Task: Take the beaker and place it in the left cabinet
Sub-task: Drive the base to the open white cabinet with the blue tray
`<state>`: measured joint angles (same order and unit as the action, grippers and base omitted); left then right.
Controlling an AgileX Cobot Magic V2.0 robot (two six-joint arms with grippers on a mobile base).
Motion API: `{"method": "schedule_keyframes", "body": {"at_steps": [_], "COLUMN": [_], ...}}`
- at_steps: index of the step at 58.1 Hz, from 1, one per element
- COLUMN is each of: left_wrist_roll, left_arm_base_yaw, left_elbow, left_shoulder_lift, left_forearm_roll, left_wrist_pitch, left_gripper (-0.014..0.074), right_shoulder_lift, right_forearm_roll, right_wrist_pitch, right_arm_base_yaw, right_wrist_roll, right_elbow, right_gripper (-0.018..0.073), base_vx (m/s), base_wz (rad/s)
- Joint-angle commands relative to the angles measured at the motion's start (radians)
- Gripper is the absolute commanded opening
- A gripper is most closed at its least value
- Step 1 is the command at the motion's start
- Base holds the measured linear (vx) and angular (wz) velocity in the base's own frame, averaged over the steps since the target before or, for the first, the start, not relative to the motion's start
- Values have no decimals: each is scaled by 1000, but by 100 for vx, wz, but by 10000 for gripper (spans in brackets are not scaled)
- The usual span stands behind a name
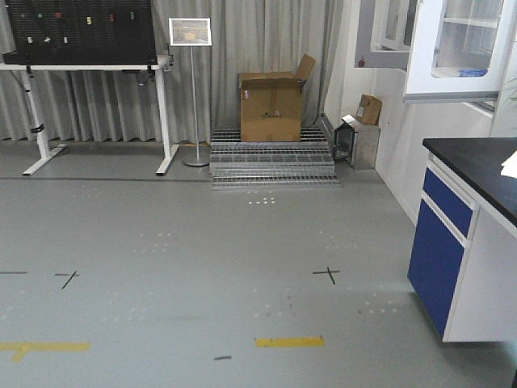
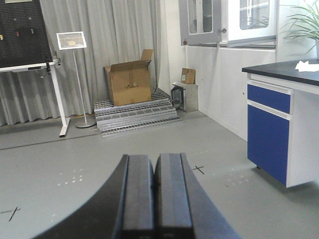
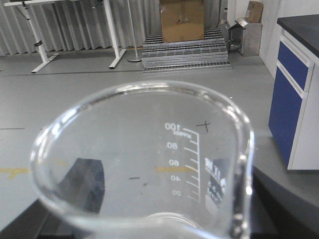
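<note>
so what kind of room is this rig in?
Looks like a lab, probably a mock-up test space: a blue-fronted counter with a black worktop, a glass-doored cabinet, a graduated glass beaker right at the right wrist camera, plus tape marks on the floor.

a grey floor (image 1: 161, 242) fills most of the front view. a yellow tape strip (image 1: 290, 342) lies at lower centre and a second yellow strip (image 1: 44, 347) at lower left, with black crosses (image 1: 327, 275) taped beyond them. at upper centre a stack of metal gratings (image 1: 272, 166) rests on the floor, and a cardboard box (image 1: 272, 109) with open flaps stands on it. just left of the gratings stands a sign stand (image 1: 195, 162), then a white-legged table (image 1: 97, 65) at upper left. at the right edge a blue-fronted counter (image 1: 440, 259) sits on the floor, and something white (image 2: 306, 65) lies on its black top (image 1: 472, 162).
</note>
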<state>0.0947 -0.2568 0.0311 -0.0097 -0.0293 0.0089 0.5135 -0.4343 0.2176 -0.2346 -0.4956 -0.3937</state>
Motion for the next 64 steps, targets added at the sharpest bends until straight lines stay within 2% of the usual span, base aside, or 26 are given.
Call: {"method": "schedule_keyframes", "body": {"at_steps": [1,23,64], "left_wrist_roll": [-4,-4,-4], "left_arm_base_yaw": [-3,-3,-3], "left_elbow": [16,16,16], "left_shoulder_lift": [-18,-18,-18], "left_forearm_roll": [-7,-7,-7], "left_wrist_pitch": [-84,-84,-85], "left_gripper": [1,1,1], "right_shoulder_lift": [1,1,1], "right_forearm_roll": [-14,-14,-14], "right_wrist_pitch": [-74,-74,-74], "right_arm_base_yaw": [0,0,0], "right_wrist_roll": [9,9,9], "right_elbow": [-31,-31,-31], "right_gripper": [-3,-3,-3], "base_vx": [64,65,65], "base_wz": [-12,-3,14]}}
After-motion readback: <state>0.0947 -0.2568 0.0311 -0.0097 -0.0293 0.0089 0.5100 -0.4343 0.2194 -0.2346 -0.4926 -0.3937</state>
